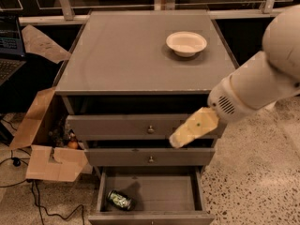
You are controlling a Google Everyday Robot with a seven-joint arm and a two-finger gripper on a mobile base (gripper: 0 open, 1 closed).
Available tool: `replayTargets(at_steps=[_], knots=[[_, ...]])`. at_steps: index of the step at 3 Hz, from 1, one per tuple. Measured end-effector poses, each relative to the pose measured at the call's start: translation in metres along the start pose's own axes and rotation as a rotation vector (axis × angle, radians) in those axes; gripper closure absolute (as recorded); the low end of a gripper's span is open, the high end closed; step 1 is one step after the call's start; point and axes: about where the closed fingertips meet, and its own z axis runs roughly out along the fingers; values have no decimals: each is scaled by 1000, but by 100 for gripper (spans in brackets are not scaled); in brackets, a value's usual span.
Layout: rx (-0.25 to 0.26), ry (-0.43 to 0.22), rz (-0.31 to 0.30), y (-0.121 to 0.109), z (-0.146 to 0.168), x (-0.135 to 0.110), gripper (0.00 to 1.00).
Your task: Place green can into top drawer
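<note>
The green can point(119, 199) lies on its side in the front left corner of the deep bottom drawer point(154, 191), which stands pulled out. The top drawer point(112, 125) is the broad grey front with a small round knob point(150, 129), drawn out a little, with a dark gap above it. My gripper point(187, 131), pale yellow on the end of the white arm point(262, 83), hangs in front of the right part of the top drawer's front. It points down and left, well above the can and to its right. Nothing shows in its grasp.
A white bowl point(186, 42) sits on the cabinet top point(126, 50) at the back right. The narrower knobbed drawer point(150, 158) lies between the other two. A cardboard box point(47, 161) and cables point(37, 205) are on the floor at left, and a laptop point(9, 46) is at far left.
</note>
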Motion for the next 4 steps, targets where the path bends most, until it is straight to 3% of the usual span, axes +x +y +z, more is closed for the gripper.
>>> replayTargets(at_steps=[1, 2, 3, 4], knots=[[-94, -6, 20, 32, 48, 7, 0], [-88, -33, 60, 50, 81, 12, 0], [-2, -53, 73, 62, 109, 12, 0], [51, -89, 132, 50, 114, 10, 0]])
